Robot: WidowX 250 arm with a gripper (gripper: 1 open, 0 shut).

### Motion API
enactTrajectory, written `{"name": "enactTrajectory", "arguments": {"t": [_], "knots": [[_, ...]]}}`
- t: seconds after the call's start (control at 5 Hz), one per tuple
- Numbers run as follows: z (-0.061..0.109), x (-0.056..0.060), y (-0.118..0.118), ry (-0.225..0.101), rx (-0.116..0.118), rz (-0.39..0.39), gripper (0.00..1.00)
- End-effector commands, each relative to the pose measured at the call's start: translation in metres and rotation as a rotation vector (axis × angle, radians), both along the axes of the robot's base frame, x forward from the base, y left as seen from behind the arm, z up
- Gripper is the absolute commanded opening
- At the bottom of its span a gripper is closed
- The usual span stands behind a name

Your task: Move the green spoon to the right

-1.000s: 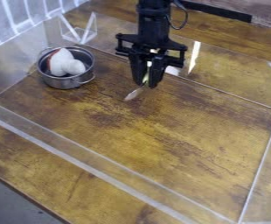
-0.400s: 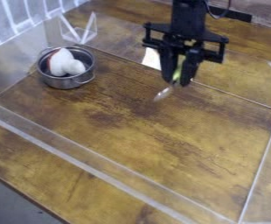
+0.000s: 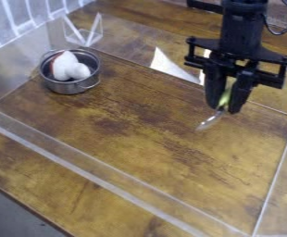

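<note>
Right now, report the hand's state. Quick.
Hand: closed on the spoon, held off the table, scoop end hanging down.

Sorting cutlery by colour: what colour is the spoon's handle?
Yellow-green; the spoon shows in the camera view.

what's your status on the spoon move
Gripper shut on green spoon, scoop hanging down, clear of the table. Now at the right side. Steel bowl far left, nothing in the way.
</note>
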State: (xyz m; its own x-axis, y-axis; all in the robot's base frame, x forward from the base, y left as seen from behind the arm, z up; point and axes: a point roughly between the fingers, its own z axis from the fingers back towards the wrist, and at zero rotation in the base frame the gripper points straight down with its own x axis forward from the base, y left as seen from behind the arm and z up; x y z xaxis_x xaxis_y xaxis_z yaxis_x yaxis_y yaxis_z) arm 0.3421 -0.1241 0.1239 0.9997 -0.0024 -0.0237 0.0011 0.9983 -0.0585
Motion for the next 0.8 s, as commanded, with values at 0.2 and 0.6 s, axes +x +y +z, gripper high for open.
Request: {"name": "enactTrajectory", "arguments": {"t": [0.2, 0.6], "knots": [[0.008, -0.005, 0.000, -0.003, -0.030, -0.003, 0.00], [-0.008, 0.003, 0.023, 0.038, -0.035, 0.047, 0.00]]}}
